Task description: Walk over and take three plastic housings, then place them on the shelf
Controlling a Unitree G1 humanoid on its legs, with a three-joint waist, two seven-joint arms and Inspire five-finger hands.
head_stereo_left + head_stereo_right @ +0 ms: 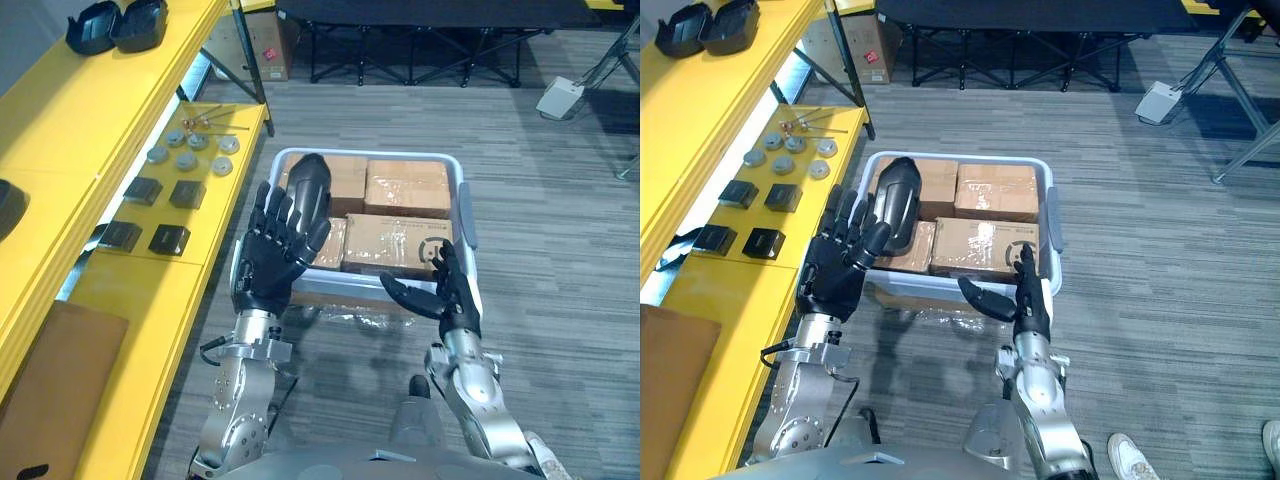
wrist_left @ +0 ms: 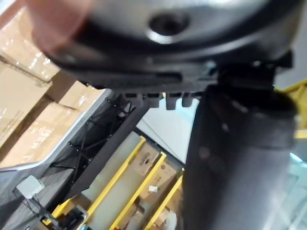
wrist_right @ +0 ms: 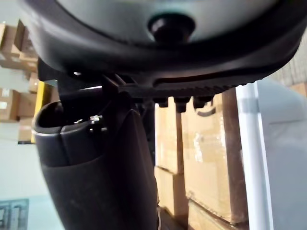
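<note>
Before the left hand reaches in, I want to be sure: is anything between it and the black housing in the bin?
Nothing visible. The black housing lies uncovered on the cardboard boxes in the bin, directly beyond the open left hand.
</note>
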